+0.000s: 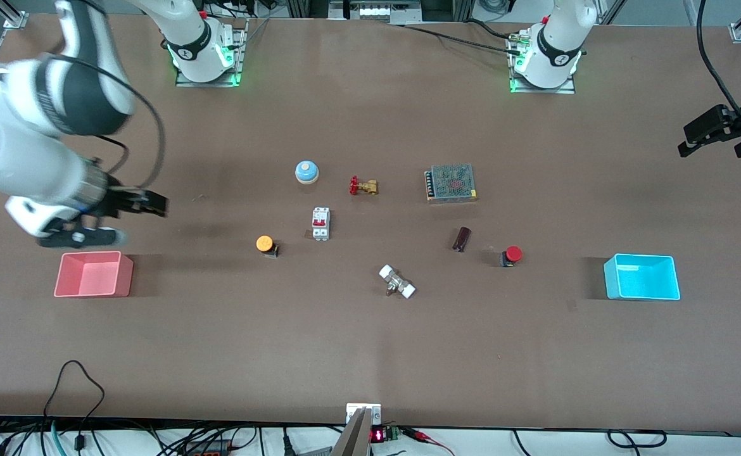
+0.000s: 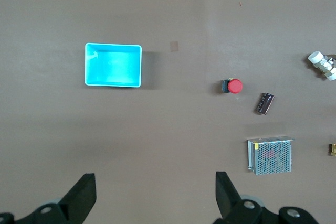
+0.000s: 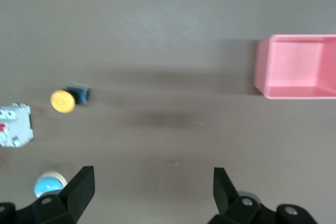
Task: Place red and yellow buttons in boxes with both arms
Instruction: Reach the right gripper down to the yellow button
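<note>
No readable labels or writing anywhere. The right arm's hand (image 1: 149,204) is hanging above the brown tabletop (image 1: 370,354) just up from the small pink plastic box (image 1: 94,274), fingers spread wide, holding nothing. The orange-yellow mushroom-cap button (image 1: 265,244) is sitting beside the white breaker with red switches (image 1: 320,223), the red mushroom-cap button (image 1: 512,255) toward the cyan plastic box (image 1: 641,277). The left arm's hand (image 1: 719,132) is hovering over the table's edge, jaws released too, empty.

Left gripper (image 1: 719,140) and right gripper (image 1: 126,218) aloft, fingers spread.
</note>
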`<action>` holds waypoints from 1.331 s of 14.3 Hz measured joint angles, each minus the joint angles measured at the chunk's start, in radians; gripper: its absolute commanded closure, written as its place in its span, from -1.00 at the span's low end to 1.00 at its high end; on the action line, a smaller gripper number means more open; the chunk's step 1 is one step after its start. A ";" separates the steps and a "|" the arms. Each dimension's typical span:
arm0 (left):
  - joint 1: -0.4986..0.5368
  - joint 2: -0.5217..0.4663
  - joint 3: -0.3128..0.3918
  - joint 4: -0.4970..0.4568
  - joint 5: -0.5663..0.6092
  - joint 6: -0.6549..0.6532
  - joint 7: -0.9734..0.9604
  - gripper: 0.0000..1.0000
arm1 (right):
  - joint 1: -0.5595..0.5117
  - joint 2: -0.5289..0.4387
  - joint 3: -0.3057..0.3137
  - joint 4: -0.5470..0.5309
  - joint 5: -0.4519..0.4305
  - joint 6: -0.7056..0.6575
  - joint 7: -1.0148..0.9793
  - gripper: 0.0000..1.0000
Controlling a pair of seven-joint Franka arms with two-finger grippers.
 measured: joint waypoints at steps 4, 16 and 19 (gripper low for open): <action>-0.001 0.000 -0.014 -0.003 0.002 -0.001 0.000 -1.00 | 0.115 0.098 0.004 0.000 0.005 0.116 0.106 -1.00; -0.003 0.025 -0.028 -0.027 0.008 0.000 0.000 -1.00 | 0.228 0.304 0.005 0.044 0.054 0.253 0.272 -1.00; -0.006 0.067 -0.032 -0.027 0.008 0.016 0.000 -1.00 | 0.226 0.345 -0.001 0.045 0.068 0.281 0.281 -1.00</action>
